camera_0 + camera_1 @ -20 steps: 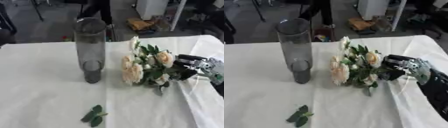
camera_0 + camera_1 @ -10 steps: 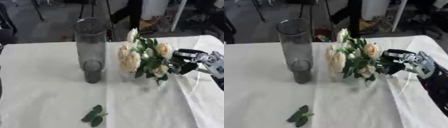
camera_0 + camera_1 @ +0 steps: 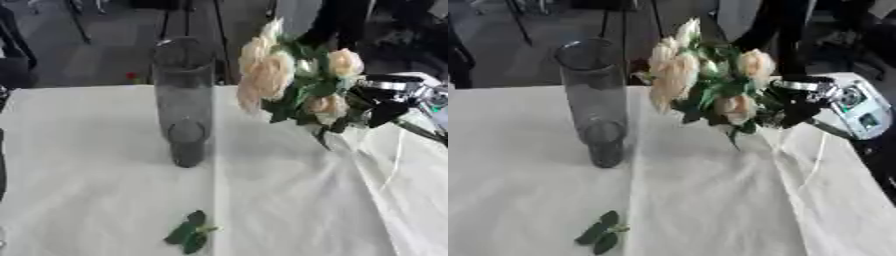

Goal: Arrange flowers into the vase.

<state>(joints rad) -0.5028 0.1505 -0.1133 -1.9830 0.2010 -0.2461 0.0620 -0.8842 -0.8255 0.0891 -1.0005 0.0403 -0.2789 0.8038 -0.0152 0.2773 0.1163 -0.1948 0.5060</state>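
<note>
A tall clear glass vase (image 3: 184,100) stands upright on the white tablecloth (image 3: 105,200), left of centre. To its right my right hand (image 3: 802,102) comes in from the right edge, shut on the stems of a bunch of cream roses with green leaves (image 3: 702,80). The bunch is lifted off the cloth, its blooms tilted up and toward the vase's top, a short gap from the glass. A sliver of my left hand shows at the left edge of the left eye view.
A small sprig of green leaves (image 3: 191,232) lies on the cloth in front of the vase. The table's far edge runs just behind the vase, with dark floor, chair legs and a person's legs beyond it.
My right hand has raised the bunch off the cloth and swung its blooms upward and left, closer to the vase's rim. The vase and the leaf sprig have stayed put.
</note>
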